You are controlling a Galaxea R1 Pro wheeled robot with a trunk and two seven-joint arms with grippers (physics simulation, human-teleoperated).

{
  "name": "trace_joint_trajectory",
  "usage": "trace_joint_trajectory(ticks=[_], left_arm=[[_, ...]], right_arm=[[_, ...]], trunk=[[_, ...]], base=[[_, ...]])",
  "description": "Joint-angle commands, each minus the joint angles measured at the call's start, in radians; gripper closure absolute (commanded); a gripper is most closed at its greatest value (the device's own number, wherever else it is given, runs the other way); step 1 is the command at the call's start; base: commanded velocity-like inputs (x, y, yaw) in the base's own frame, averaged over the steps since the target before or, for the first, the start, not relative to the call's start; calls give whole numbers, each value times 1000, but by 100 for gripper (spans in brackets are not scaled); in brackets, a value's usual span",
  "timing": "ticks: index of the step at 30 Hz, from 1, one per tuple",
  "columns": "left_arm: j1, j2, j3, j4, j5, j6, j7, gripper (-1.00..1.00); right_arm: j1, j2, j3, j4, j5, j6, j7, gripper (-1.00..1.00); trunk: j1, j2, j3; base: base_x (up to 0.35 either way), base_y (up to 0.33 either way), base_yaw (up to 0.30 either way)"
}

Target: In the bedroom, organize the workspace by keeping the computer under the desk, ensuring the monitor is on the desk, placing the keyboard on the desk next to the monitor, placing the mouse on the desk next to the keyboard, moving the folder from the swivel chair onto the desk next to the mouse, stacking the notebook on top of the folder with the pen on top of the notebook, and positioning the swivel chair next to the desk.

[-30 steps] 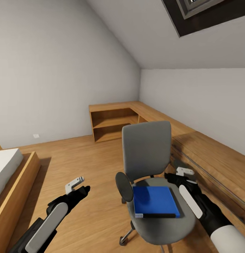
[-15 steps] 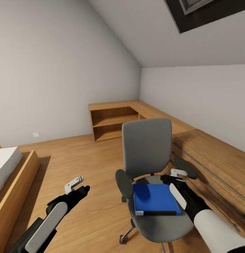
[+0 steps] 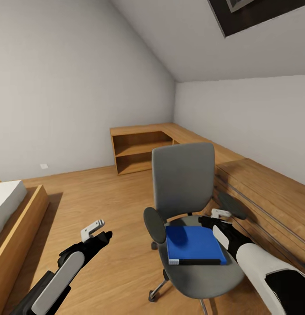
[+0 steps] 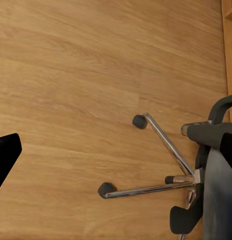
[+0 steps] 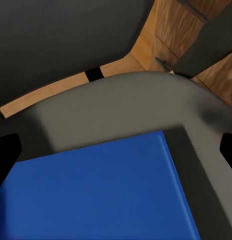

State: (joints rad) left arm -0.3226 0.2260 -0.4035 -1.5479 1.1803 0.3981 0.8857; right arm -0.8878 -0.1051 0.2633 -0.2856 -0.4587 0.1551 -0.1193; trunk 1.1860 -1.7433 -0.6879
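On swivel chair (image 3: pixel 187 183) seat — blue folder (image 3: pixel 194 244)

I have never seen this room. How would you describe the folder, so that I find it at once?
Look for the grey swivel chair standing on the wooden floor beside the long wooden desk. On its round seat lies the folder, flat and rectangular, with the right gripper close at its far corner. It is the one bright blue thing among grey, black and wood tones.
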Motion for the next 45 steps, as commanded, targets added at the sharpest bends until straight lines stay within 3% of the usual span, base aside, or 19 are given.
trace_joint_trajectory(ticks=[1, 25, 39, 45], left_arm=[[-1, 1, -1, -1, 4, 2, 6, -100], [-1, 5, 0, 15, -4, 0, 0, -100], [-1, 3, 3, 12, -4, -1, 7, -100], [-1, 1, -1, 13, -2, -1, 1, -100]], right_arm=[[-1, -1, 8, -1, -8, 5, 3, -100], [0, 0, 8, 11, -8, -55, 18, -100], [0, 1, 11, 10, -9, 7, 19, -100], [0, 1, 11, 12, -9, 8, 19, -100]], trunk=[[0, -1, -1], [0, -1, -1], [54, -99, -45], [54, -99, -45]], base=[[0, 0, 0], [76, 0, 0], [0, 0, 0], [0, 0, 0]])
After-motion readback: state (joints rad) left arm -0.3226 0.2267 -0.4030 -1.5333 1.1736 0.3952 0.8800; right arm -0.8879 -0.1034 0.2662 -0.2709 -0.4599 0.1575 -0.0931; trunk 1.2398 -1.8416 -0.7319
